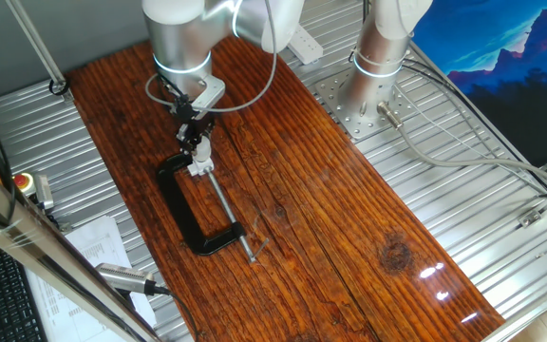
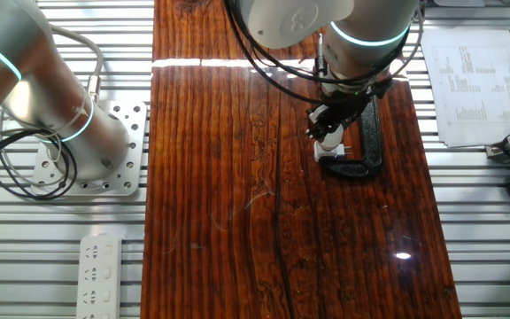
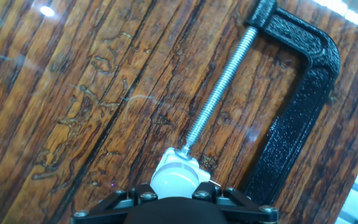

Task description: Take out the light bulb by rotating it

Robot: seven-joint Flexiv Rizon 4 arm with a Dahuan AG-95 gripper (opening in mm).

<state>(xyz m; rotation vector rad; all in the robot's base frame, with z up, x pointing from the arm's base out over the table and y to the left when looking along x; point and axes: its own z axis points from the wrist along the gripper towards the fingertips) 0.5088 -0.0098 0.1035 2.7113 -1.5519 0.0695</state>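
Bulb (image 3: 178, 180) at bottom centre of hand view, at end of clamp (image 3: 303, 81) screw (image 3: 219, 84); my gripper (image 3: 176, 198) right over it, jaws hidden, can't tell grip; I judge bulb light, smooth, fragile; take round sides gently, twist slowly.

Silver arm (image 1: 180, 38), seemingly black pincer (image 1: 197, 152)
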